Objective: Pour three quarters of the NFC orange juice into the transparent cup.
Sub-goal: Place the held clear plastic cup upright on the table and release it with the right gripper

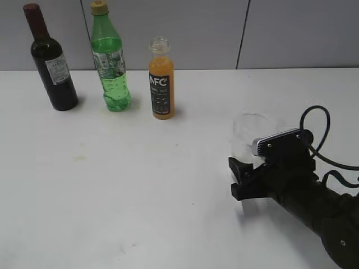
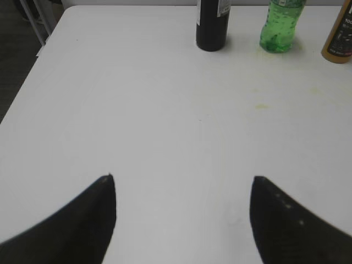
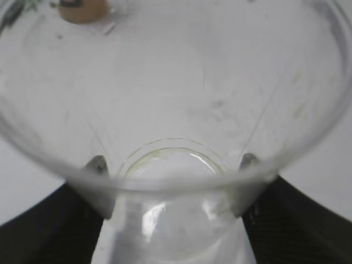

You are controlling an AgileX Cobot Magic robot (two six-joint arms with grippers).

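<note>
The NFC orange juice (image 1: 161,84) is a small clear bottle with a black label. It stands uncapped at the back of the white table; its base shows at the right edge of the left wrist view (image 2: 342,38). The transparent cup (image 1: 251,133) stands at the right. My right gripper (image 1: 240,178) has a jaw on each side of the cup's lower part (image 3: 173,220), spread wide. The right wrist view looks down into the empty cup. My left gripper (image 2: 183,190) is open and empty over bare table, well short of the bottles.
A dark wine bottle (image 1: 51,61) and a green plastic bottle (image 1: 112,64) stand left of the juice along the back; both also show in the left wrist view, the wine bottle (image 2: 212,25) and the green bottle (image 2: 281,27). The table's left edge (image 2: 33,60) is near.
</note>
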